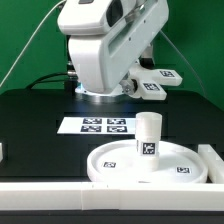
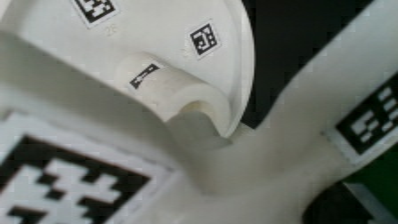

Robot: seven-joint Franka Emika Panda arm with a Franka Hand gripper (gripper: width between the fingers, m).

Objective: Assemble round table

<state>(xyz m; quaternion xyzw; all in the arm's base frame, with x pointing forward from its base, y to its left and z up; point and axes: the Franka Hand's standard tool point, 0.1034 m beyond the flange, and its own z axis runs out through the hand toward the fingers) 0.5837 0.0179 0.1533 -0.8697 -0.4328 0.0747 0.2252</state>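
Observation:
The round disc (image 1: pixel 118 168) lies flat near the front of the table. The short thick cylinder leg (image 1: pixel 149 135) stands upright on its middle, with a tag on its side. My gripper (image 1: pixel 136 82) is at the back, against the cross-shaped piece (image 1: pixel 158 84), which sits tilted at the hand's tip. In the wrist view the cross-shaped piece (image 2: pixel 169 95) fills most of the picture, very close, with small tags on its arms. It reaches right into my gripper (image 2: pixel 214 205). The fingers are hidden behind it.
The marker board (image 1: pixel 100 125) lies flat between the arm's base and the disc. A long white bar (image 1: pixel 45 190) runs along the front edge, and another white part (image 1: pixel 213 160) stands at the exterior view's right of the disc. Cables trail behind the arm.

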